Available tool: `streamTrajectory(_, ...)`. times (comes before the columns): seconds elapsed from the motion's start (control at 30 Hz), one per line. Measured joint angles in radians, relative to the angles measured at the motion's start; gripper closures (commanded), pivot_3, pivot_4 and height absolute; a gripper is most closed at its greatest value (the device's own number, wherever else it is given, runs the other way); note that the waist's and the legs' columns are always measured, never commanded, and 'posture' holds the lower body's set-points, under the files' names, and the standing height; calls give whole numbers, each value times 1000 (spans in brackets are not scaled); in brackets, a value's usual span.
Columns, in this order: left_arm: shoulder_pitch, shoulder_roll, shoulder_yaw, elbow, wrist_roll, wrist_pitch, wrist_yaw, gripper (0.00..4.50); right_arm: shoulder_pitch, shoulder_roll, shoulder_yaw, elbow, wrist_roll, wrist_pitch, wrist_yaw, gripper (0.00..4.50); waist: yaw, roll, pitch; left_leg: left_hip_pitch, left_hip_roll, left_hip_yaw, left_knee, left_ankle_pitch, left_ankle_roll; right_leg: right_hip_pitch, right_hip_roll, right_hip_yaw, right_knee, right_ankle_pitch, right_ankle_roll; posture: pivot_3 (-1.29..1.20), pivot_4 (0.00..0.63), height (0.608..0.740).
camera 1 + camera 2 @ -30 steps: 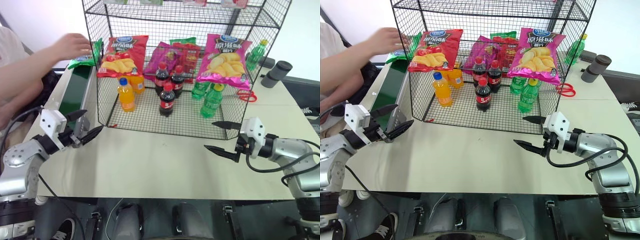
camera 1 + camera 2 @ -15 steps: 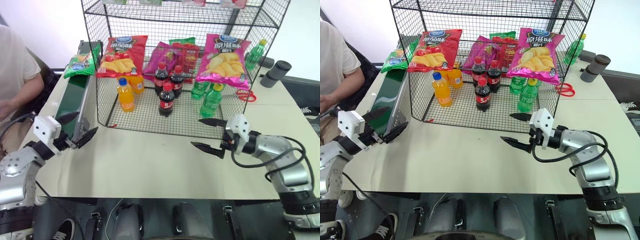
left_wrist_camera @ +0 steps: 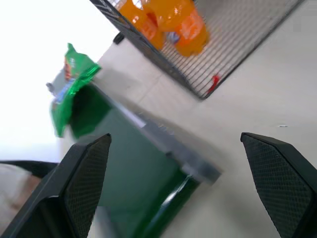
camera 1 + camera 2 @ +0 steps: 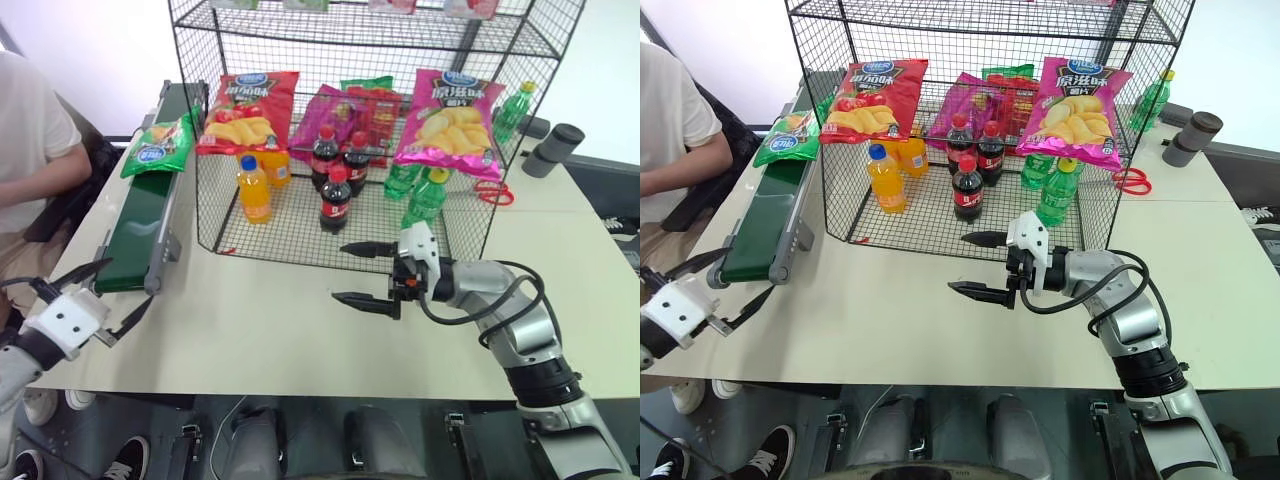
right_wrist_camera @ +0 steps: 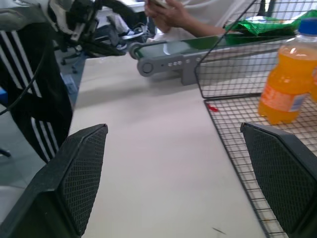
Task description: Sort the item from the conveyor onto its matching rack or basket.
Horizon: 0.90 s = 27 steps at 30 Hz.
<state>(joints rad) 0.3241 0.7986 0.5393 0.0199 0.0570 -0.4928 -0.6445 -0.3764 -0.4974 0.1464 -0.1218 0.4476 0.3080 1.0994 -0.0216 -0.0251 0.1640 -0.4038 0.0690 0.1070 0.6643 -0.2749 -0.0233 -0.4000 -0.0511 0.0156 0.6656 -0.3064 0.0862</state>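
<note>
- Both arms are shifting since the earlier frames: the right gripper is swinging in toward frame centre, the left gripper is dropping back to the lower left, and the person's hand has gone from the belt.
- Jaws on both are standing wide with nothing between them, apparently waiting for the delivery.
- At upper left, the green crisp bag is lying on the conveyor, toward its far end, well apart from either gripper.
- Beyond the pale table, the black wire rack is holding bottles and the red crisp bag and pink crisp bag.
- At far left, a seated person is waiting.
</note>
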Motion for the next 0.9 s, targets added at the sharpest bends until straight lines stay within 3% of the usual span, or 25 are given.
streamTrajectory(0.17, 49, 20, 37, 58, 195, -127, 158, 0, -34, 13, 12, 33, -1, -3, 28, 18, 5, 0, 0, -2, 0, 1, -1, 0, 0, -2, 0, 0, 0, 0, 0, 0, 150, 740)
streamTrajectory(0.33, 56, 28, 37, 84, 291, -153, 258, 0, -35, 23, 51, 28, -1, 11, 51, 18, 5, 0, 0, -3, 0, 1, -1, 0, 0, -3, -1, 0, 0, 0, 0, 0, 150, 740)
streamTrajectory(0.9, 45, 104, 8, 170, 400, -150, 417, 0, -29, -6, 75, -13, 26, 78, 85, 18, 2, 0, 0, -3, 1, 2, -1, 0, 0, -4, -1, -1, 1, 0, 0, 0, 150, 740)
